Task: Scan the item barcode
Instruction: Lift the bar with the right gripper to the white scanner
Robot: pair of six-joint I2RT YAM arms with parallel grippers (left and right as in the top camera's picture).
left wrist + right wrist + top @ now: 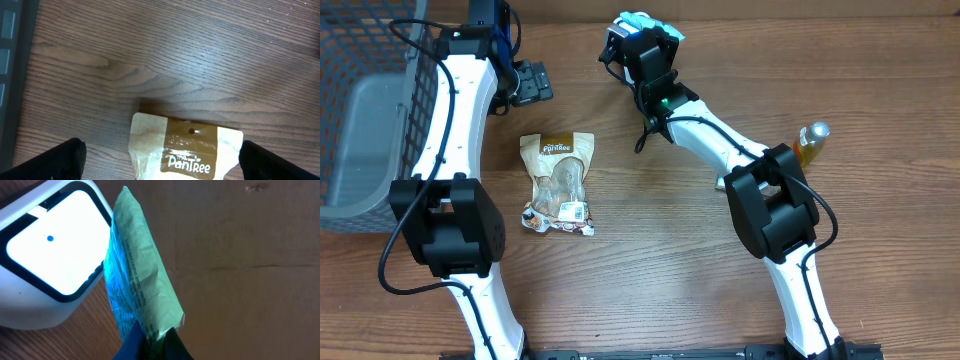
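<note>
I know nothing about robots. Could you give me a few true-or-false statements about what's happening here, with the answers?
1. The right gripper pinches a green packet. True.
2. The packet is held beside a white scanner. True.
3. The left gripper holds the brown pouch. False: it is open, and the pouch lies on the table.
4. The amber bottle sits in the basket. False: it is on the table, beside the right arm.

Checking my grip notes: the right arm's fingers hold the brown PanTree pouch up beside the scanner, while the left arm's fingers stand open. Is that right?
Not quite. The right fingers pinch a green packet beside the scanner, as the right wrist view shows; the brown PanTree pouch lies on the table. The left fingers do stand open.
</note>
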